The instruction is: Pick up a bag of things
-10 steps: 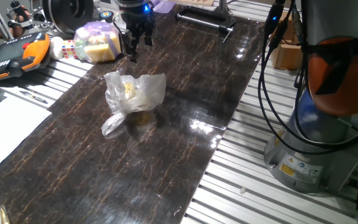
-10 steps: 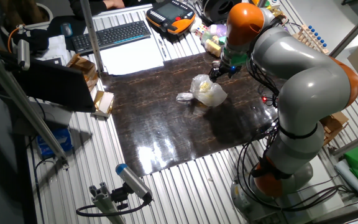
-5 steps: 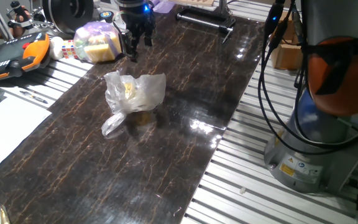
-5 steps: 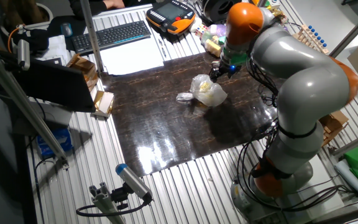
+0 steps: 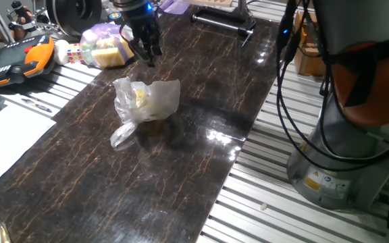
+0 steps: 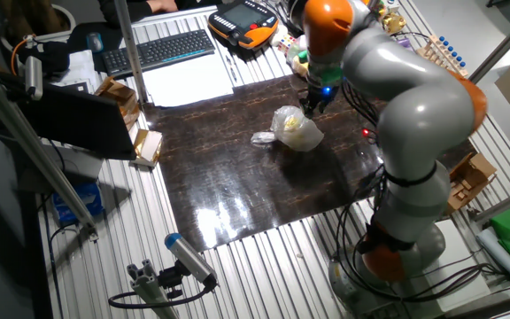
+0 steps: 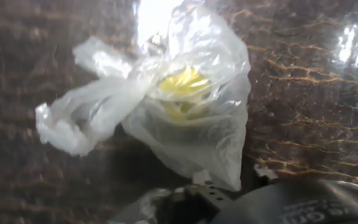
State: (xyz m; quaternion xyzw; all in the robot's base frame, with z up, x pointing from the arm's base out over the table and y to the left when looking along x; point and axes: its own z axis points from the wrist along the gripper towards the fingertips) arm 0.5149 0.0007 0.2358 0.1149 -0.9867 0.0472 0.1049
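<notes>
Overhead, gripper [image 5: 147, 55]: hangs above the desk's far part, beyond the bag and apart from it; its fingers are partly open; whether they are moving, I cannot tell.
Bag of things [image 5: 144, 102]: lies on the dark marbled desk [image 5: 181, 169], pale yellow pieces showing through.
Long axis: runs from the bulging body to the twisted tail [image 5: 123, 136], which points toward the near-left.
Purple-tinted bag [image 5: 105, 44]: just left of the gripper, at the desk's edge.
Teach pendant [image 5: 15, 59]: further left.
</notes>
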